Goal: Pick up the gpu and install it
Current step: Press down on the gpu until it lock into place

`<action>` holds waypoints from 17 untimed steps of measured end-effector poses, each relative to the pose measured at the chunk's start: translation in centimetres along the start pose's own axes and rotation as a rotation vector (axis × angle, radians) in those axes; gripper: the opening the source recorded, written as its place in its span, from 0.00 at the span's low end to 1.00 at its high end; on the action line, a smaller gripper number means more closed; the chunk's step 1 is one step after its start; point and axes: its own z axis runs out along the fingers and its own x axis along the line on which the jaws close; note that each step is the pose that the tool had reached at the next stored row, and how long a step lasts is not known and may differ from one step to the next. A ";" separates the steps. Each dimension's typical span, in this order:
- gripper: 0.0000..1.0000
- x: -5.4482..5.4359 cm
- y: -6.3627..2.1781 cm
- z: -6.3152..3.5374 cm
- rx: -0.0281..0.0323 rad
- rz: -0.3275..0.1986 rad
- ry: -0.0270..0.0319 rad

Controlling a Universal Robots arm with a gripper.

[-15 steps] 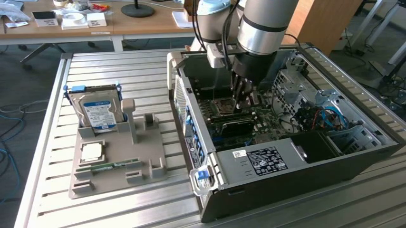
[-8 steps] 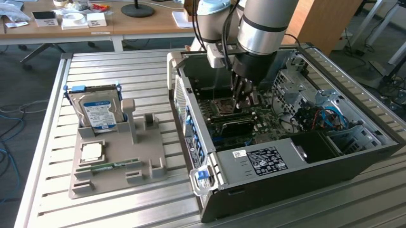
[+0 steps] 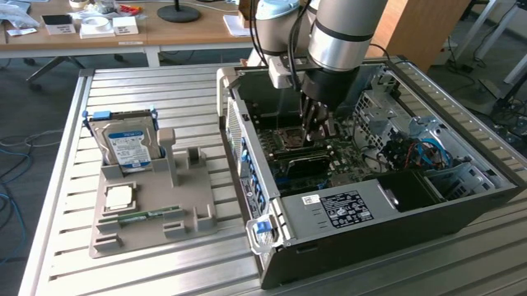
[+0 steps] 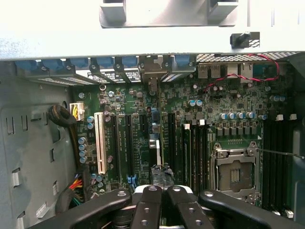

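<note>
One arm reaches down into the open PC case (image 3: 461, 203), hand (image 4: 161, 191) low over the motherboard (image 4: 143, 138). Fingers (image 4: 147, 210) pinched together on the gpu (image 3: 307, 161), a dark card standing on edge among the expansion slots. Hard drive (image 3: 125, 145) sits upright in the grey holder (image 3: 152, 216) on the surface (image 3: 165, 98), exterior view's left.

Silver-grey tubular arm (image 3: 342, 37) with black band, cables; black, screw-studded hand (image 4: 161, 191).
</note>
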 end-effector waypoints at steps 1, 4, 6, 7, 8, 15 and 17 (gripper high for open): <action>0.11 0.0 0.00 0.00 -0.0001 0.000 0.0001; 0.11 0.0 0.01 0.31 -0.0001 0.000 -0.0010; 0.11 0.0 0.01 0.47 -0.0001 0.000 -0.0015; 0.11 0.0 0.01 0.47 -0.0002 0.000 -0.0015; 0.11 0.0 0.01 0.47 -0.0002 0.000 -0.0015; 0.11 0.0 -0.02 0.49 -0.0012 0.001 -0.0015; 0.11 0.0 -0.07 0.50 -0.0035 0.001 -0.0015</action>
